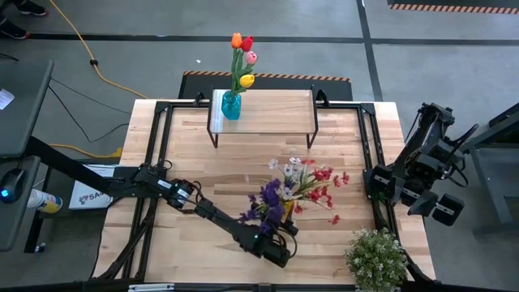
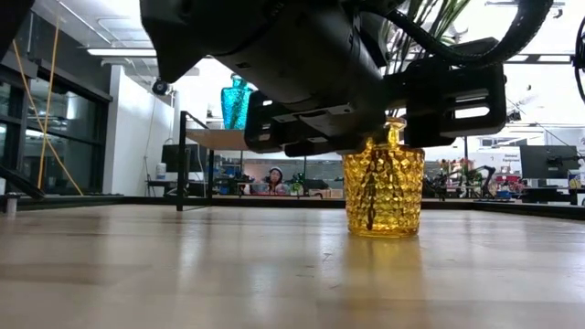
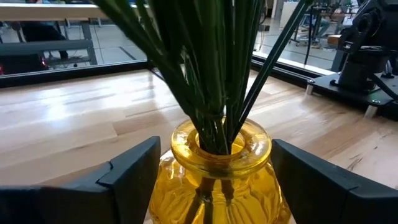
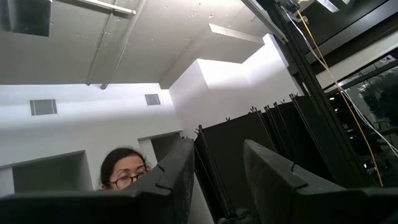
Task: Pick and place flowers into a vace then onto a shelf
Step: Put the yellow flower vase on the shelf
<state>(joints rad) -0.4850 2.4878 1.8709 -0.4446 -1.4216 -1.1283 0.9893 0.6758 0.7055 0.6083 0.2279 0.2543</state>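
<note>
Straddling the yellow vase (image 3: 214, 171), my left gripper (image 3: 214, 180) has its jaws spread, one finger (image 3: 127, 171) on each side, not touching. Sprays (image 1: 296, 191) stand in it, mid-table. Tulips (image 1: 242, 57) sit on the shelf (image 1: 268, 113). My right gripper (image 4: 214, 180) waits released at the table's right edge.

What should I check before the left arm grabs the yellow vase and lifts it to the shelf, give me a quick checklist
1. Left gripper jaws open on either side of the yellow vase: ok.
2. Jaws closed on the vase: not ok; a gap shows on both sides in the left wrist view.
3. Stems seated in the vase neck: ok; the flowers spread above it.
4. Vase upright on the table: ok.
5. Free space on the shelf: ok; the blue vase with tulips takes only its left end.
6. Right gripper out of the way: ok, parked at the table's right edge.
</note>
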